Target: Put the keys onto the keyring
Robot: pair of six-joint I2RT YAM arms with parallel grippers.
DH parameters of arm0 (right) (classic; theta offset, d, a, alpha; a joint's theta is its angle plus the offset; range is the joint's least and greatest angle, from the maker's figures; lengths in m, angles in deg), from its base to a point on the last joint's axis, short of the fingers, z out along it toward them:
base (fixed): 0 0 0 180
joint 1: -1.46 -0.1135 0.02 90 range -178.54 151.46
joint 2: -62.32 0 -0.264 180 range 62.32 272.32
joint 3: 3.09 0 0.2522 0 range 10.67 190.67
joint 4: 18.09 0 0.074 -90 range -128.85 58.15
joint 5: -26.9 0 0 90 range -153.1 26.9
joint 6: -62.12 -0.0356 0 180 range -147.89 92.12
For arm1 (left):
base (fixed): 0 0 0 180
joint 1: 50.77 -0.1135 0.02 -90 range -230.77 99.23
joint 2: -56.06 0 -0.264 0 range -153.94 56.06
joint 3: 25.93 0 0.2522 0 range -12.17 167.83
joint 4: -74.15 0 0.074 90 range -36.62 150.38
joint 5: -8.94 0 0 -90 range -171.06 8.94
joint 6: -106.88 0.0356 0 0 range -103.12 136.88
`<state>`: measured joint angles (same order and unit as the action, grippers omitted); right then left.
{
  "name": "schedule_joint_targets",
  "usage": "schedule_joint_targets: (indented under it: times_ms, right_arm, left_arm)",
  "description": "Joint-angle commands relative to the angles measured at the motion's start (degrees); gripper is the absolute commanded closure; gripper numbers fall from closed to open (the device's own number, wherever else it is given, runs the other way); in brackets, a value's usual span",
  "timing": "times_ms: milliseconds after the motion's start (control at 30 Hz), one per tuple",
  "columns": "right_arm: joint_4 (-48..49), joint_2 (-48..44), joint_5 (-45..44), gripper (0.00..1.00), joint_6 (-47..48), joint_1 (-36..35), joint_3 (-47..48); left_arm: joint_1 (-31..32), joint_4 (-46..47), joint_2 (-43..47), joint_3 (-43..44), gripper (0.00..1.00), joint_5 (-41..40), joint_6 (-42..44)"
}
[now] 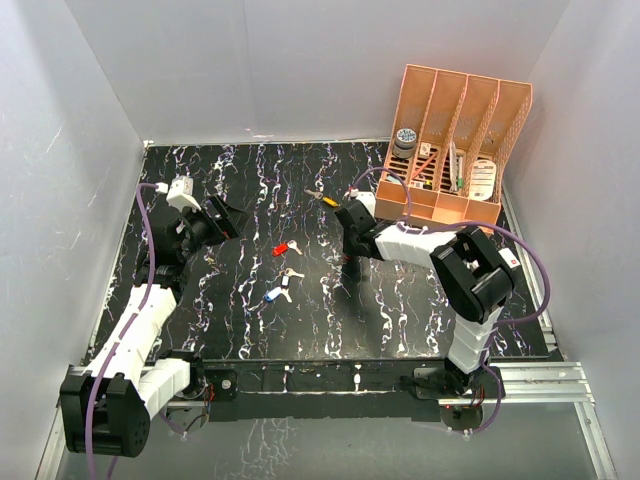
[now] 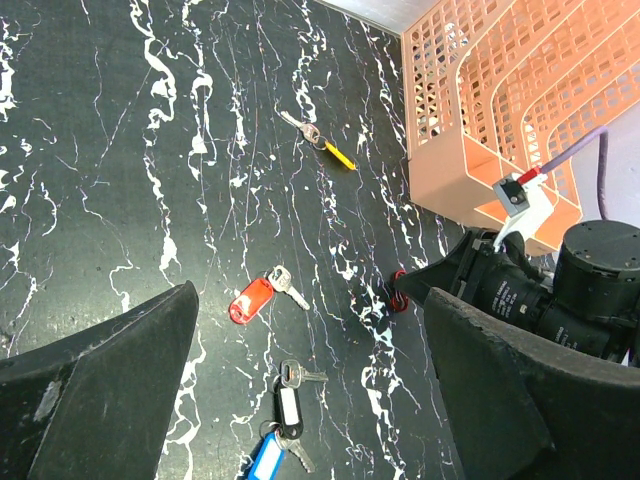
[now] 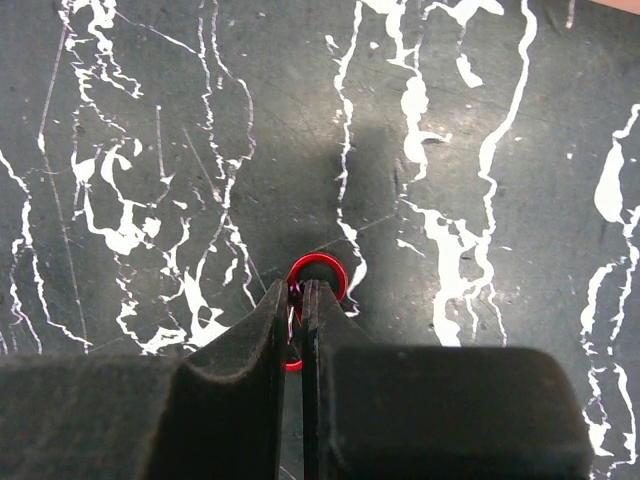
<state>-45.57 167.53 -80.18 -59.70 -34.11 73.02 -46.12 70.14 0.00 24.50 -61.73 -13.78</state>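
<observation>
My right gripper (image 3: 298, 290) is shut on the red keyring (image 3: 322, 268), pinching its rim low over the black marbled table; the ring also shows in the left wrist view (image 2: 399, 291). In the top view the right gripper (image 1: 351, 262) points down at the table's middle. My left gripper (image 1: 228, 214) is open and empty, held above the table's left side. The keys lie apart between the arms: a red-headed key (image 2: 252, 300), a yellow-headed key (image 2: 328, 146), a white-tagged key (image 2: 288, 398) and a blue-tagged key (image 2: 262, 458).
An orange slotted file rack (image 1: 455, 150) with small items stands at the back right, close behind the right arm. White walls enclose the table on three sides. A purple cable (image 1: 530, 270) loops beside the right arm.
</observation>
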Motion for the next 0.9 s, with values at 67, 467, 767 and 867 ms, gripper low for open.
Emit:
schedule_joint_targets:
  times_ms: [67, 467, 767, 867]
  right_arm:
    - [1.3, -3.8, -5.8, 1.00, 2.7, -0.1, -4.3]
    - [13.8, -15.7, -10.9, 1.00, 4.9, -0.1, -11.6]
    - [25.5, -25.1, -10.4, 1.00, 10.2, -0.2, -18.5]
    - [26.7, -26.2, -10.3, 1.00, 11.2, -0.2, -18.5]
  left_arm:
    - [0.2, 0.2, 0.8, 2.1, 0.06, 0.6, 0.2]
    - [0.2, 2.4, -0.3, 1.3, 0.10, 2.6, -0.7]
    - [0.9, 4.6, -2.1, 0.7, 0.15, 4.0, -1.5]
    - [2.3, 5.3, -3.8, 0.8, 0.17, 3.6, -1.7]
